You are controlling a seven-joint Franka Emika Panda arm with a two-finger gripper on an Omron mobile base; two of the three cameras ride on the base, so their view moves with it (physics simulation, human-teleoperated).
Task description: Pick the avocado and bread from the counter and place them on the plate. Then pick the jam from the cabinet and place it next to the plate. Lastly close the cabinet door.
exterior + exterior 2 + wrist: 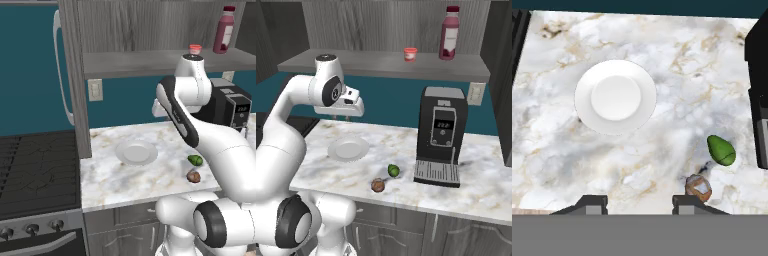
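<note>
Gripper hangs high above the counter, pointing straight down, nothing between the fingers. In the hand view the tips look spaced, so jaws open and empty.

Plate sits bare on the marble, beyond the fingertips in the hand view. Avocado lies on the counter right of the plate, near the front edge, off to the right of the jaws. Bread is just in front of the avocado, not touching it, by the right fingertip in the hand view but far below it.

Coffee machine stands right of the food. Jam is on the cabinet shelf, bottle to its right. Cabinet door stands open at the left, beside the stove.
</note>
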